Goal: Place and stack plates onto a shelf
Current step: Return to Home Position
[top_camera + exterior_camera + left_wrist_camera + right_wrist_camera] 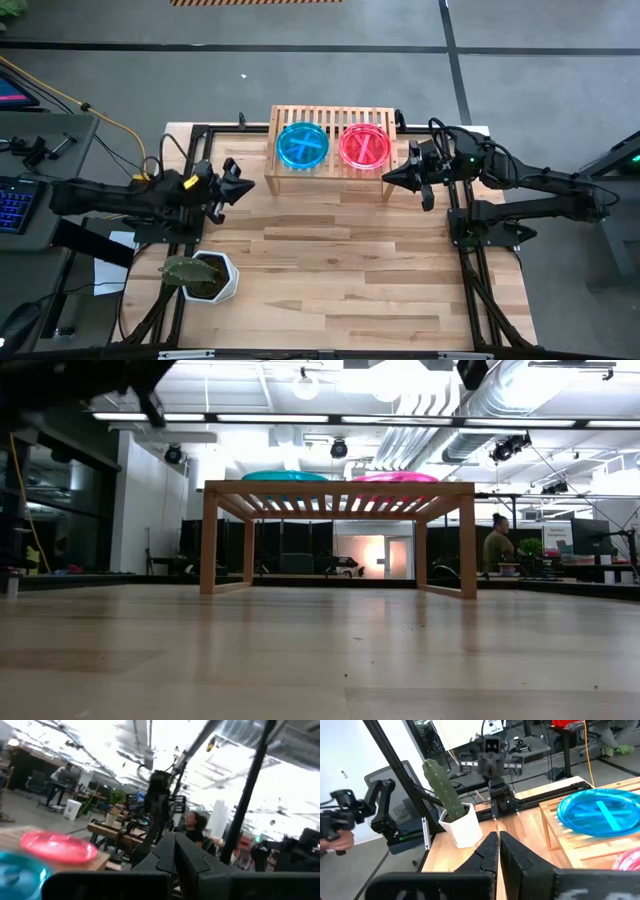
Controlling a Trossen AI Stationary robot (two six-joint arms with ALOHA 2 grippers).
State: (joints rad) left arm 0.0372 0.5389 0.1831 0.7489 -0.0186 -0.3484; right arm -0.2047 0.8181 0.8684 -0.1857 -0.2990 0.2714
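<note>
A blue plate stack [301,147] and a pink plate stack [364,147] sit side by side on the slatted top of the light-wood shelf [331,116] at the table's far edge. The low view shows the shelf [338,490] standing on its legs with the teal plates [285,476] and pink plates [396,477] on top. My left gripper [243,184] hovers shut, left of the shelf. My right gripper [386,178] hovers shut at the shelf's right end. The wrist views show the pink plates [57,846] and blue plates [601,811].
A white hexagonal pot with a plant [205,275] stands near the table's left near corner, also seen in the right wrist view as the pot [462,826]. The wooden tabletop [340,270] stretches bare in front of the shelf. A black frame borders the table.
</note>
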